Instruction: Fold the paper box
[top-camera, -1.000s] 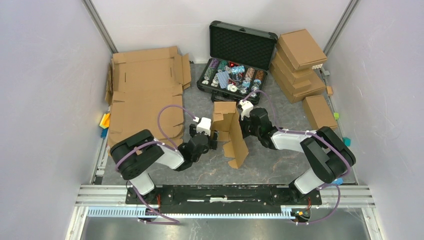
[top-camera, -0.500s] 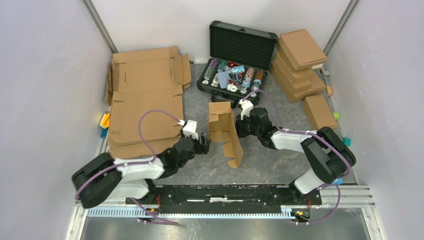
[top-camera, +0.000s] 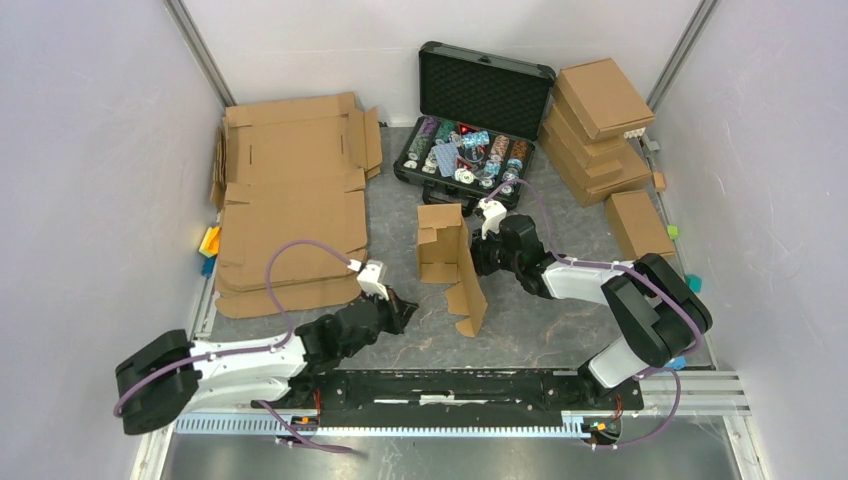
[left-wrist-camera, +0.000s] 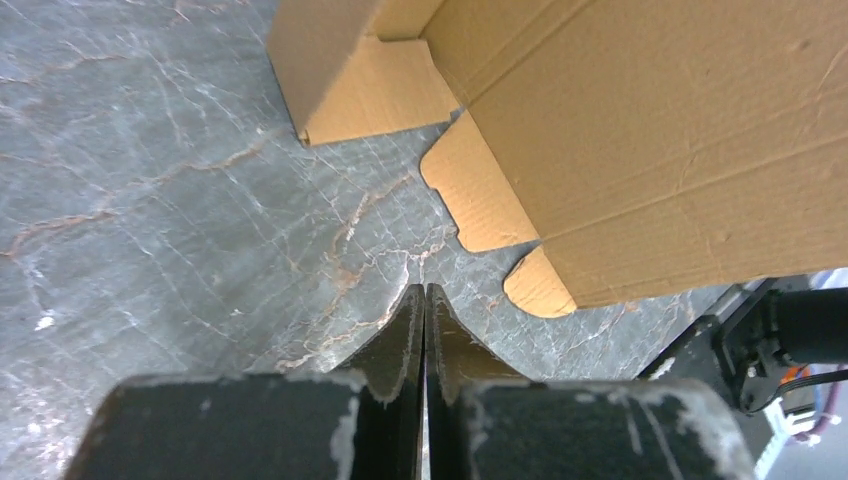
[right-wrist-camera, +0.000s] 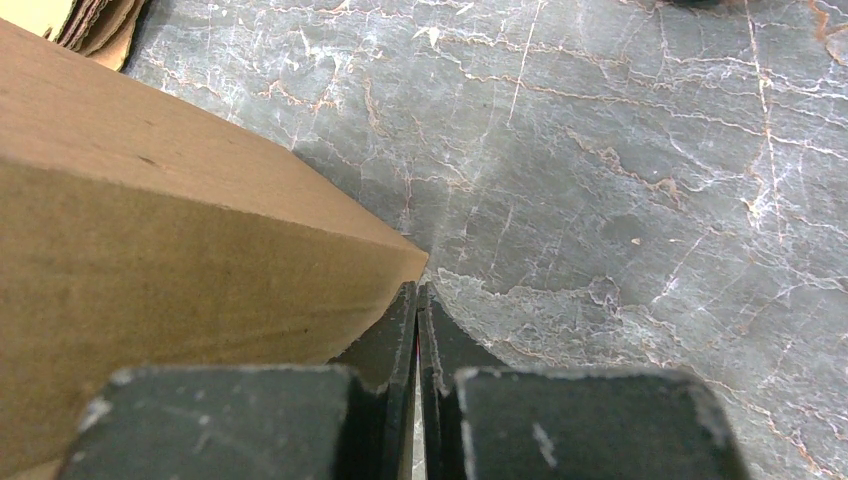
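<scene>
Paper box (top-camera: 441, 246) stands half-folded at frame centre on the grey table (top-camera: 560, 320), walls upright, one flap trailing toward the bottom. Left gripper (top-camera: 407, 304) is pinched shut and empty, lower left of the box, apart from it. Right gripper (top-camera: 477, 261) is closed on nothing, tips against the box's right wall. Open black case (top-camera: 485, 92) sits above.

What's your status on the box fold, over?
Left pincer shut, empty, apart from paper box. Right pincer shut, tips against its wall. Box partly folded, panels upright. Open chip case behind it, flat cardboard sheets left.
</scene>
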